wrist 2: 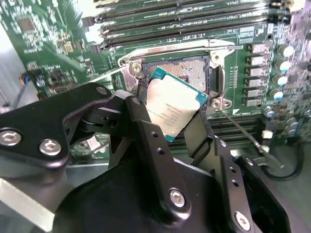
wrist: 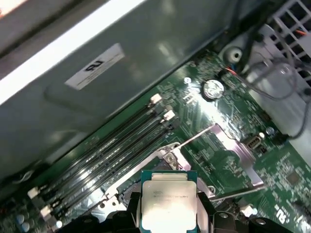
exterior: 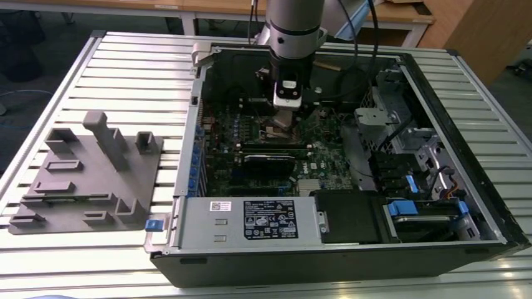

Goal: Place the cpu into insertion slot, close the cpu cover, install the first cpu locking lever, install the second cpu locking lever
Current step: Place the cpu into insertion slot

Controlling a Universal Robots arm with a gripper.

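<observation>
My gripper (wrist 2: 170, 115) is shut on the cpu (wrist 2: 173, 108), a flat square chip with a silvery top and teal edge, pinched at two opposite sides by black fingers (wrist 2: 142, 121). The chip hangs tilted just above the insertion slot (wrist 2: 181, 72), whose brownish-gold contact field lies uncovered. In the first wrist view the cpu (wrist: 167, 206) sits between the fingers, and the cpu cover (wrist: 237, 151), a silvery frame, stands swung open beside the socket. A thin locking lever (wrist 2: 241, 128) sticks out away from the socket. In the exterior view the gripper (exterior: 281, 121) reaches down into the open computer case.
Long black memory slots (wrist 2: 194, 19) run beside the socket, with a row of capacitors (wrist 2: 284, 73) on another side. The case walls (exterior: 193, 124) surround the board. A power supply (exterior: 249, 219) and a black card (exterior: 268, 166) lie nearer. A grey fixture plate (exterior: 83, 180) rests on the table.
</observation>
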